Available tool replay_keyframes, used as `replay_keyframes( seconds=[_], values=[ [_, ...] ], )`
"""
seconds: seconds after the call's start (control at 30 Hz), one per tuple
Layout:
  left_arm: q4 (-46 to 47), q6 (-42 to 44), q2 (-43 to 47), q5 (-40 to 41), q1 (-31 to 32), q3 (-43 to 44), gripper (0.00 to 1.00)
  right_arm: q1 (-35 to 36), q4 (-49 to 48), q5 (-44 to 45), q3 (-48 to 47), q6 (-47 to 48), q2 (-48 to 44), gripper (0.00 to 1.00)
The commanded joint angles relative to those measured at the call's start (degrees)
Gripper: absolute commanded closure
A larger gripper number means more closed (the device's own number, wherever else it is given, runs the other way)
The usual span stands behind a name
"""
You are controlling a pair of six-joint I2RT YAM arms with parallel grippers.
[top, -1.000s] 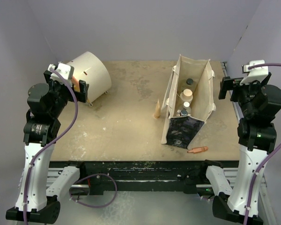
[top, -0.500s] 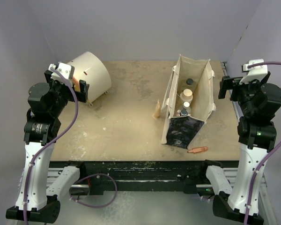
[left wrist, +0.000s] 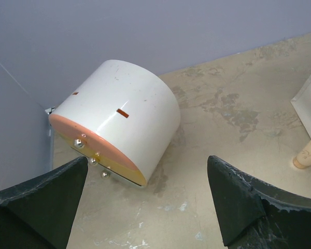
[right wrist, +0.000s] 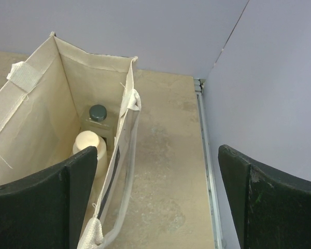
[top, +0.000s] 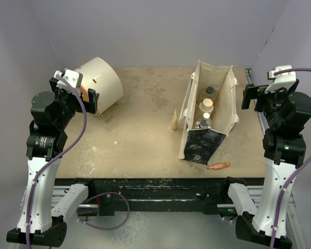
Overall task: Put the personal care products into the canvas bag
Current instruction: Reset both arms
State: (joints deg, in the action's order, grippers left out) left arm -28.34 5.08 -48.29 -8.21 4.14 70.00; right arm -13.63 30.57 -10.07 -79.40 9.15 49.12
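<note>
I've got L gripper [left wrist: 147, 171] wide open, empty, by the cream drum [left wrist: 124, 116]. R gripper [right wrist: 158, 161] likewise, beside canvas bag [right wrist: 39, 106] w/ bottles [right wrist: 88, 148] inside.

We see soft, even light in every view, without hard glare. The white drum [left wrist: 129, 104] carries a mild sheen and drops a faint shadow on the counter [left wrist: 212, 171]. The left end effector [left wrist: 147, 161] and right end effector [right wrist: 158, 148] appear dark and slightly soft at the wrist views' lower corners.
</note>
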Motion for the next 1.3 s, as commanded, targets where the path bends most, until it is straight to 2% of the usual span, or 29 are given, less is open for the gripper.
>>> replay_keyframes(
  seconds=[0.0, 1.27],
  values=[
    [1.9, -0.9, 0.5, -0.7, -0.4, 1.5, 0.01, -0.3, -1.4, -1.0, -1.8, 0.1, 0.1, 0.00],
    [2.7, -1.6, -0.1, -0.2, -0.5, 0.7, 0.01, -0.3, -1.7, -1.5, -1.2, -0.2, -0.3, 0.00]
  ],
)
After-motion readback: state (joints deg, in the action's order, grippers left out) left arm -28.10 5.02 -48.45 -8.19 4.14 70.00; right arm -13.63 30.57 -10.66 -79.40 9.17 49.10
